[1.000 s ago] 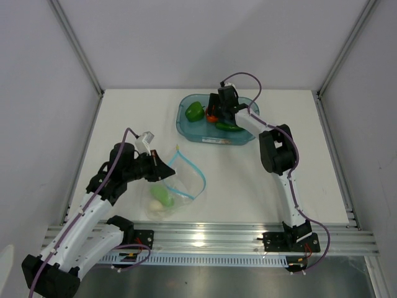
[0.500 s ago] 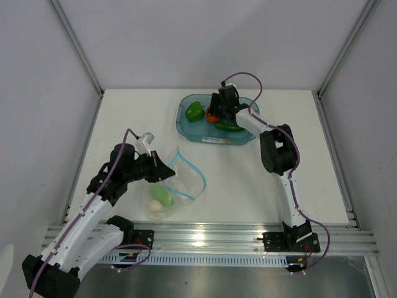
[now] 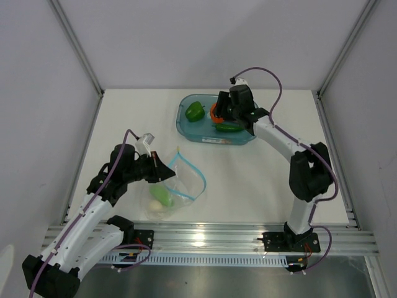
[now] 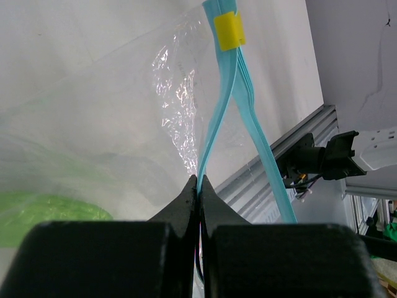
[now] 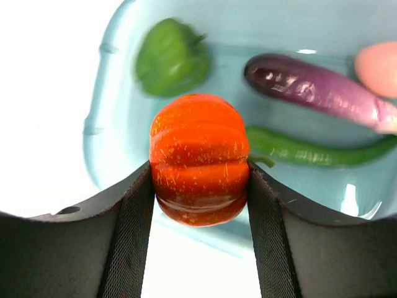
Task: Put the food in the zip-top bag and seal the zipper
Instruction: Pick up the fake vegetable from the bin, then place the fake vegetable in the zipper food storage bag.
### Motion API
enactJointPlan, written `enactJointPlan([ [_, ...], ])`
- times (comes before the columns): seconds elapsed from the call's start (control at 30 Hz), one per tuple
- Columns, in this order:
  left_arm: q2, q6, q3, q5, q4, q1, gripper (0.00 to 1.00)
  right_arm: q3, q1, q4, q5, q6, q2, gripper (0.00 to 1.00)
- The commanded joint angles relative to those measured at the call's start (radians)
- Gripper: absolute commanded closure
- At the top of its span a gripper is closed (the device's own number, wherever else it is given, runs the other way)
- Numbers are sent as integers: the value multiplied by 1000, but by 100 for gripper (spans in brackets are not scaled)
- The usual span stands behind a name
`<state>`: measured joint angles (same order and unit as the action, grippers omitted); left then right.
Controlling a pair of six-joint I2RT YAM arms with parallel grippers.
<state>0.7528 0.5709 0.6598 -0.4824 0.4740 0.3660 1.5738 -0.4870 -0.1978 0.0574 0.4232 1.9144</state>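
Note:
My right gripper point(image 3: 218, 113) is shut on the orange round vegetable point(image 5: 199, 156) and holds it above the teal tub point(image 3: 188, 127). In the tub lie a green bell pepper point(image 3: 195, 111), a purple eggplant point(image 5: 316, 90) and a dark green long one point(image 3: 228, 127). My left gripper point(image 3: 166, 171) is shut on the light teal zipper strip point(image 4: 217, 118) of the clear zip-top bag point(image 3: 177, 186), holding its mouth open. A light green long vegetable point(image 3: 161, 195) and a beige egg point(image 3: 155, 207) lie inside the bag.
A yellow slider tab point(image 4: 229, 30) sits on the zipper's far end. A pink rounded thing point(image 5: 378, 68) shows at the tub's right end. The metal rail point(image 3: 211, 239) runs along the table's near edge.
My right gripper has lifted the orange round vegetable out of the tub, and the right arm has swung outward to the right. The left arm and bag have not moved.

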Motion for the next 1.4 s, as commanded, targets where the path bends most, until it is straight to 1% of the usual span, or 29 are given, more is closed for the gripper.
enactJointPlan([
  [0.0, -7, 15, 6, -19, -15, -4, 99, -93, -48, 15, 27, -24, -162, 100],
  [0.03, -6, 17, 8, -24, -14, -4, 99, -153, -61, 15, 30, -27, -196, 100],
  [0.07, -4, 20, 9, -27, -14, -4, 99, -182, -74, 15, 35, -29, -263, 100],
  [0.17, -3, 27, 11, -32, -14, -4, 100, -276, -131, -8, 39, -29, -360, 100],
  [0.2, -4, 30, 17, -32, -9, -4, 99, -291, -168, -18, 47, -40, -421, 100],
  [0.33, -6, 30, 23, -25, 5, -4, 100, -365, -261, -83, 67, -49, -572, 100],
  [0.4, -7, 32, 24, -21, 14, -4, 99, -417, -294, -103, 44, -43, -662, 100],
  [0.63, -13, 37, 38, -13, 37, -4, 100, -520, -432, -166, 6, 15, -863, 100],
  [0.7, -9, 40, 40, -15, 41, -4, 99, -541, -466, -158, -43, 19, -891, 100],
  [0.77, -6, 44, 47, -15, 40, -4, 99, -552, -489, -161, -97, 17, -902, 100],
  [0.87, -4, 56, 49, -24, 34, -4, 99, -548, -518, -175, -119, 8, -875, 100],
  [1.0, -10, 66, 50, -30, 32, -4, 99, -541, -573, -169, -111, 5, -822, 100],
  [1.13, -18, 70, 52, -33, 40, -4, 99, -534, -590, -141, -111, 9, -766, 99],
  [1.3, -21, 83, 47, -45, 31, -4, 100, -491, -596, -129, -130, 9, -678, 95],
  [1.37, -21, 81, 47, -47, 31, -4, 99, -480, -599, -127, -134, 9, -643, 91],
])
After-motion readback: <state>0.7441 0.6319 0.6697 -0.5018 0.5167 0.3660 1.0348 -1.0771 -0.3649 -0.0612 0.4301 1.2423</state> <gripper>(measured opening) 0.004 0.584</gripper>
